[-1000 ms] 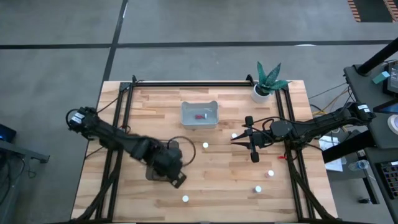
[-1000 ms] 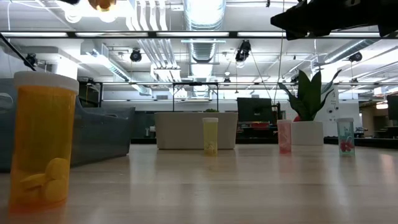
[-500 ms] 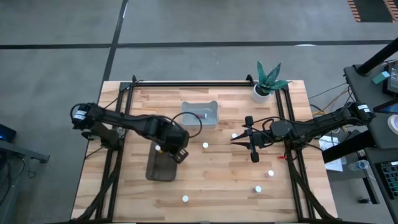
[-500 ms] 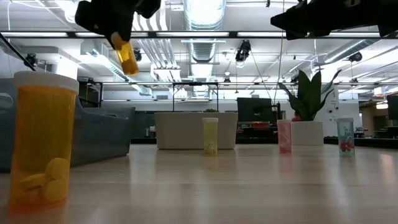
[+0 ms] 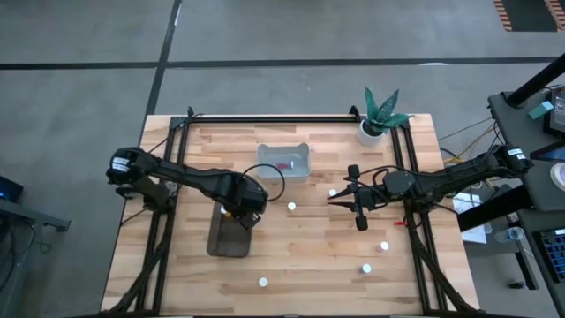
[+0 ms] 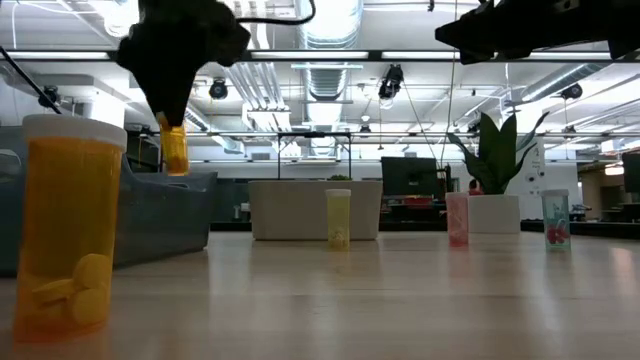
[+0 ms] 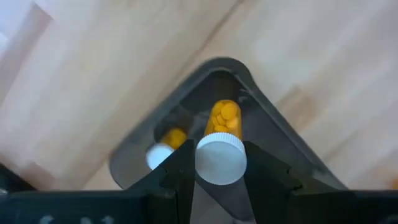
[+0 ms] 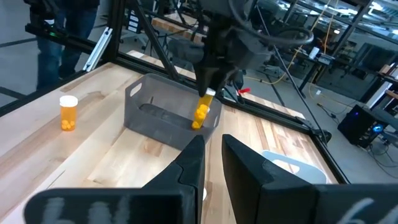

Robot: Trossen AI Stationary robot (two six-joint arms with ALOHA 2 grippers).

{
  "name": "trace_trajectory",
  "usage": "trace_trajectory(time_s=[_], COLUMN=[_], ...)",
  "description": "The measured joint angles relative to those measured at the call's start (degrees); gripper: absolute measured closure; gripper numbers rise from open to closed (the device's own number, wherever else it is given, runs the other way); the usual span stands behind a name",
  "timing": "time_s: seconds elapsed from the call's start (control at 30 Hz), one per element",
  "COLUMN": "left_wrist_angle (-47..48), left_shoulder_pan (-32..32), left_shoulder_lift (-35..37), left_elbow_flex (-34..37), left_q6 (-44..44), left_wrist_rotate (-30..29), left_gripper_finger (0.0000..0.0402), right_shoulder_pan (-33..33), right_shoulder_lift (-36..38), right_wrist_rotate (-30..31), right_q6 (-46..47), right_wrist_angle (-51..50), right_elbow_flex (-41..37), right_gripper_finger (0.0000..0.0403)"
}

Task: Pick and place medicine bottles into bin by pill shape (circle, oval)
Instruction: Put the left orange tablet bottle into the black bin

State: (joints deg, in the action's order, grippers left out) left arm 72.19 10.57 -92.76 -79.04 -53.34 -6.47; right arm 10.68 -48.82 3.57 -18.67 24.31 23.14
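My left gripper (image 5: pixel 244 215) hangs over the far end of the dark bin (image 5: pixel 225 243), shut on an amber medicine bottle (image 6: pixel 175 150) with a white cap. Another bottle (image 7: pixel 165 148) lies inside that bin. A clear bin (image 5: pixel 282 164) stands farther back. More bottles stand upright on the table: one in the middle (image 5: pixel 291 207), one near the front edge (image 5: pixel 263 283), and others at the right (image 5: pixel 384 246). My right gripper (image 5: pixel 334 200) waits shut, level, right of centre. My left gripper pinches the bottle's white cap (image 7: pixel 221 163) between its two fingers (image 7: pixel 261 177). They come from above and point down. The bottle hangs cap up below them, nearly upright, its amber body (image 8: pixel 201 116) clear over the dark bin.
A potted plant (image 5: pixel 380 117) stands at the far right corner. A black frame (image 5: pixel 265 118) runs along the far edge and down both sides of the table. Another capped bottle (image 5: pixel 366 268) stands at the near right.
My left gripper has carried the amber bottle toward the table's far edge and down, nearer the dark bin. It has turned on the way. The bottle, slanted half a second ago, now hangs nearly upright and lower.
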Motion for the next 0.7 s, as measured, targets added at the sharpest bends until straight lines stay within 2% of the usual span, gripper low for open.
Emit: trace_trajectory(time_s=[0.37, 0.7], left_wrist_angle=[-0.14, -0.11], left_shoulder_pan=[0.0, 0.0], left_shoulder_lift=[-8.0, -11.79], left_elbow_flex=[0.19, 0.19], left_q6=[5.7, 6.31], left_wrist_rotate=[-0.61, -1.56], left_gripper_finger=[0.0303, 0.0303], right_shoulder_pan=[-0.02, -0.02], right_shoulder_lift=[0.0, -0.02], right_wrist_rotate=[1.01, 1.07], right_q6=[-0.38, -0.4], right_wrist_angle=[-0.13, -0.46], right_elbow_flex=[0.0, 0.0], right_gripper_finger=[0.0355, 0.0355])
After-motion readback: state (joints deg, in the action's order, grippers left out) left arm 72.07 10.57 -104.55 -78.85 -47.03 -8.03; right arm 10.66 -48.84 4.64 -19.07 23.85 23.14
